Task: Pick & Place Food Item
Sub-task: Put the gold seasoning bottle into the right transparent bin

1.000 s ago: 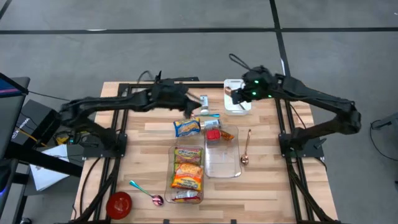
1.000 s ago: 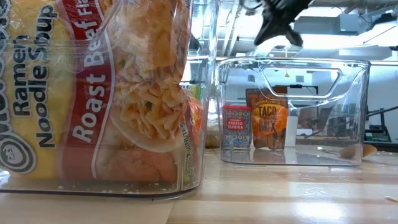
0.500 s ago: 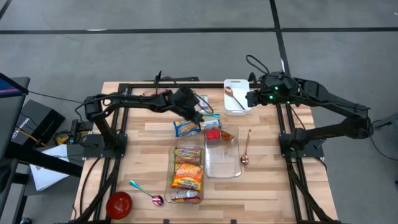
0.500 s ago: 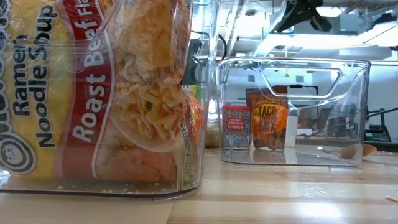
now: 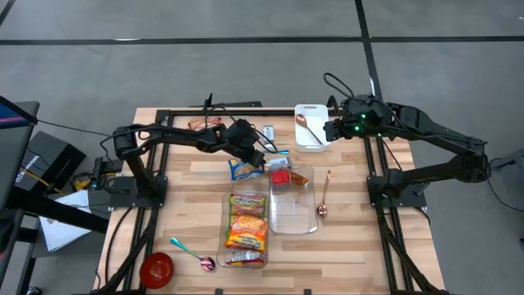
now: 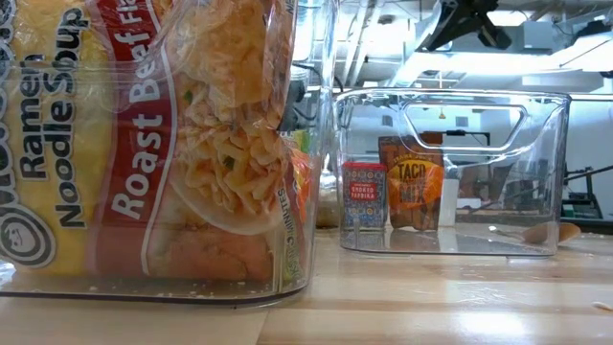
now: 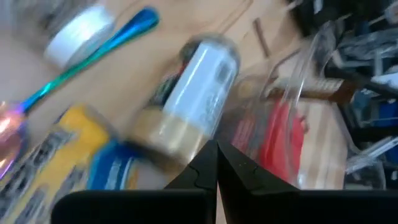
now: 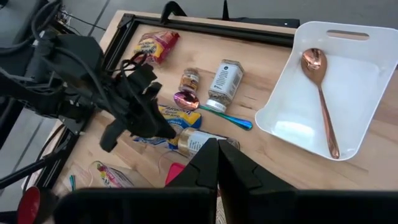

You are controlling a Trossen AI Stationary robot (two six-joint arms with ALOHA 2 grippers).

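My left gripper (image 5: 260,156) (image 7: 216,152) is shut and low over the table's middle, slanting down. Just ahead of its tips a white-labelled spice jar (image 7: 200,81) (image 8: 198,142) lies on its side. Beside the jar lies a yellow-and-blue food packet (image 5: 246,170) (image 7: 68,149). A clear bin (image 5: 293,201) right of them holds a red tin (image 6: 364,195) and a taco mix packet (image 6: 414,182). A second clear bin (image 5: 247,229) holds ramen packs (image 6: 144,144). My right gripper (image 5: 329,129) (image 8: 217,163) is shut, raised by the right side of the white tray (image 5: 311,131).
The white tray holds a copper spoon (image 8: 320,93). Another copper spoon (image 5: 323,197) lies right of the clear bin. A teal spoon (image 8: 214,112), two small jars (image 8: 225,78) and a red snack packet (image 8: 154,45) lie at the far side. A red bowl (image 5: 156,268) sits near left.
My left gripper has sunk toward the table and the lying jar, tipping further down and rolling a little; it stays shut. My right gripper has drawn from over the white tray toward the table's right edge, then held still. Nothing on the table has moved.
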